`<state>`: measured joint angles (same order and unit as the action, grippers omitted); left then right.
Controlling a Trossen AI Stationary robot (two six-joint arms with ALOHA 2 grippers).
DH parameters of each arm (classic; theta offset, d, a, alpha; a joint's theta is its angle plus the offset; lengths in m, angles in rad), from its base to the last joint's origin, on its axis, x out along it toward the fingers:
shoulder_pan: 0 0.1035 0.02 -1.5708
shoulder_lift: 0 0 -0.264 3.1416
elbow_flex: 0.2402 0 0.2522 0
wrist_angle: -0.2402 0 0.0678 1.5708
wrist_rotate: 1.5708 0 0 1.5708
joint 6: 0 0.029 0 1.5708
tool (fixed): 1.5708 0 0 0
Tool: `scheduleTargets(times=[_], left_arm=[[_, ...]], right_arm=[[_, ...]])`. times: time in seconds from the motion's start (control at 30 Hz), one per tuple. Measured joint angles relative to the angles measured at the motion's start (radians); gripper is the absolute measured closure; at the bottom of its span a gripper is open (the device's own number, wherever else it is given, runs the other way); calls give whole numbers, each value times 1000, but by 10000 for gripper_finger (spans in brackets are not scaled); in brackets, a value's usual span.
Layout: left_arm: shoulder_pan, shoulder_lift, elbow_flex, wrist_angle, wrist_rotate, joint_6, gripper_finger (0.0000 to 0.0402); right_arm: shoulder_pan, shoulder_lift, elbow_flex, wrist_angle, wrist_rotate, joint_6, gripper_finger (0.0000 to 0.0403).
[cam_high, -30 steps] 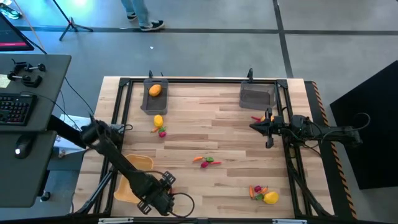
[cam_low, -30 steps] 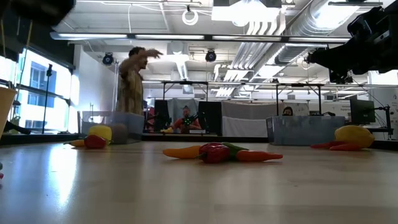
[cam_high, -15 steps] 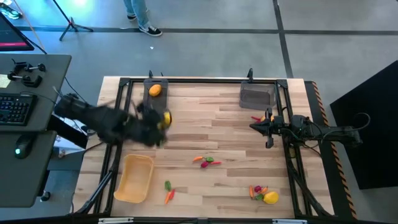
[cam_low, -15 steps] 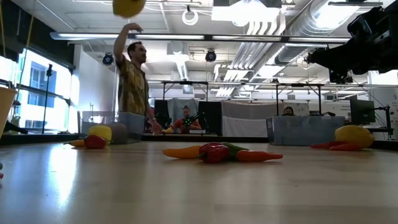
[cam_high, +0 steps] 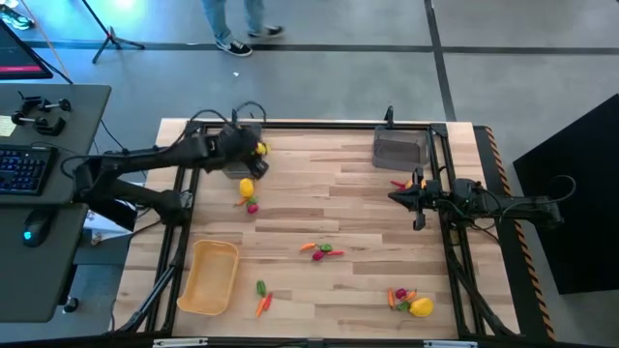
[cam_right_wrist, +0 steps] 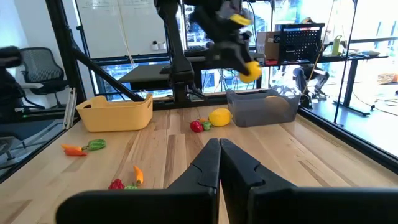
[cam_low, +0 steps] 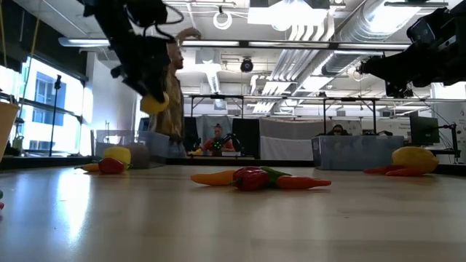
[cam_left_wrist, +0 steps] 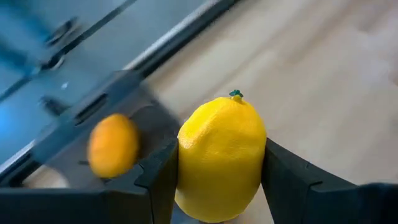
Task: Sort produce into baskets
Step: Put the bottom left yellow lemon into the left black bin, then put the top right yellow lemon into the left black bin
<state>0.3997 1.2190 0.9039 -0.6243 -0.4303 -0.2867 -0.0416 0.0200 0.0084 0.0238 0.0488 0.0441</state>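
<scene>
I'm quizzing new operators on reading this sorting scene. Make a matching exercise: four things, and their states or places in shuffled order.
Things:
1. lemon
2. orange
3. tan tray
4. right gripper

States:
A. shut, holding nothing
B. inside a grey bin
C. clamped in the left gripper
D. standing at the table's near left corner

Pairs: 1-C, 2-B, 3-D, 4-A

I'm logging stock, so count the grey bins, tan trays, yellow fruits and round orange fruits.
Grey bins: 2
Tan tray: 1
Yellow fruits, gripped lemon included: 4
Round orange fruit: 1
Total: 8
</scene>
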Motion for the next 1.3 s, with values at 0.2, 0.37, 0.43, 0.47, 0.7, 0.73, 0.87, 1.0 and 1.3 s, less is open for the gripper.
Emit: scheduleTargets(times=[0.2, 0.37, 0.43, 0.47, 0.7, 0.73, 0.87, 1.0, 1.3], left_arm=[[197, 39, -8, 9, -33, 97, 224], [255, 56, -7, 15, -42, 54, 219], [255, 57, -8, -20, -38, 56, 216], [255, 57, -8, -18, -35, 65, 215], [255, 57, -8, -4, -35, -21, 187], [255, 57, -8, -6, -35, -30, 178], [254, 57, -5, -60, -98, -115, 139], [255, 57, -5, -115, -106, -128, 122], [177, 56, 53, -105, 190, -97, 123]], right_arm=[[0, 0, 0, 0, 0, 0, 402], [0, 0, 0, 0, 0, 0, 402], [0, 0, 0, 0, 0, 0, 402], [0, 0, 0, 0, 0, 0, 402], [0, 0, 0, 0, 0, 0, 402], [0, 0, 0, 0, 0, 0, 402], [0, 0, 0, 0, 0, 0, 402], [0, 0, 0, 0, 0, 0, 402], [0, 0, 0, 0, 0, 0, 402]])
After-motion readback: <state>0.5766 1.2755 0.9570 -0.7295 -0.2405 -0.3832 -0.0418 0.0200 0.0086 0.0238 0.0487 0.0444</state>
